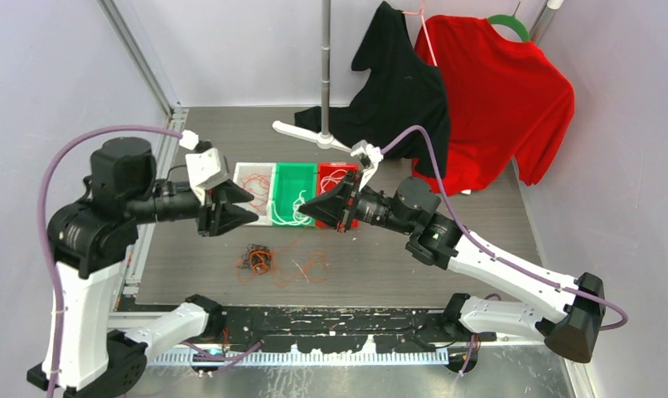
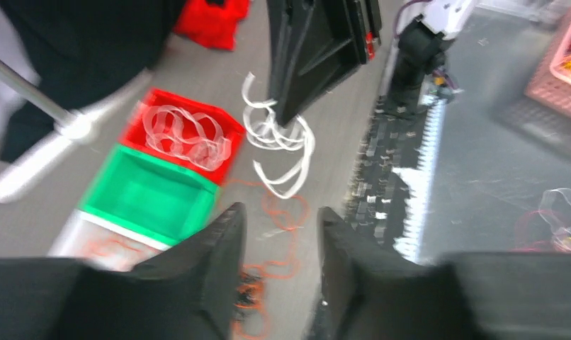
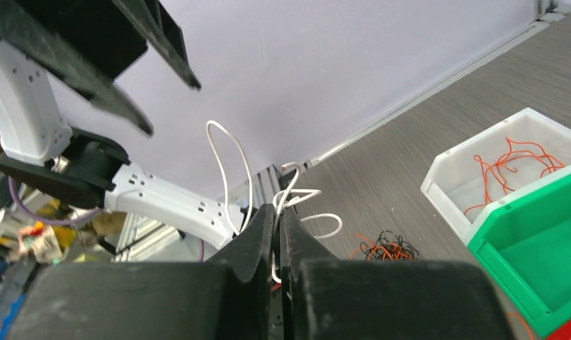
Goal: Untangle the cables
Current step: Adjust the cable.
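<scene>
While the right gripper (image 3: 277, 212) pinches the white cable (image 2: 272, 133) tight, its loops dangle high above the table. Left gripper (image 1: 253, 207) hovers left of the green bin, jaws apart, empty. Orange-black tangle (image 1: 256, 259) lies on the bin's near side.

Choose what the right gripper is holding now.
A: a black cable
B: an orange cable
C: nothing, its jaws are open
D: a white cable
D: the right gripper is shut on a white cable, whose loops stick out past its fingertips in the right wrist view and hang from it in the left wrist view.
</scene>
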`<action>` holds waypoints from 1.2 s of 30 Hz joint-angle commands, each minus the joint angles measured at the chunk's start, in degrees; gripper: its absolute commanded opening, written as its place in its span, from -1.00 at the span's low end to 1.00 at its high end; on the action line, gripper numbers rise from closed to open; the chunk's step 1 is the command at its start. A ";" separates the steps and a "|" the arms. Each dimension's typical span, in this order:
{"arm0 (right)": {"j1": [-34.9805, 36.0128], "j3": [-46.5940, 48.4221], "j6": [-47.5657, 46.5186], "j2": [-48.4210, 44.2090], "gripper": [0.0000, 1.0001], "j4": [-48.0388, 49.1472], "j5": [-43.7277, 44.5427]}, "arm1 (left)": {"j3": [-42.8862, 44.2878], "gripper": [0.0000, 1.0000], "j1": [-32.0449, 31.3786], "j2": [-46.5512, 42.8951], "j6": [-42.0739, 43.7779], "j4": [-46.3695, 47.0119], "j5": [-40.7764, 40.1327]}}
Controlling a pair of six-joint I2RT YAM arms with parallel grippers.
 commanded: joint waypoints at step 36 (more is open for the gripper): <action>7.17 11.28 -15.82 2.76 -0.98 -9.33 -5.51 | -18.69 -0.09 -0.09 -1.70 -11.46 15.85 20.97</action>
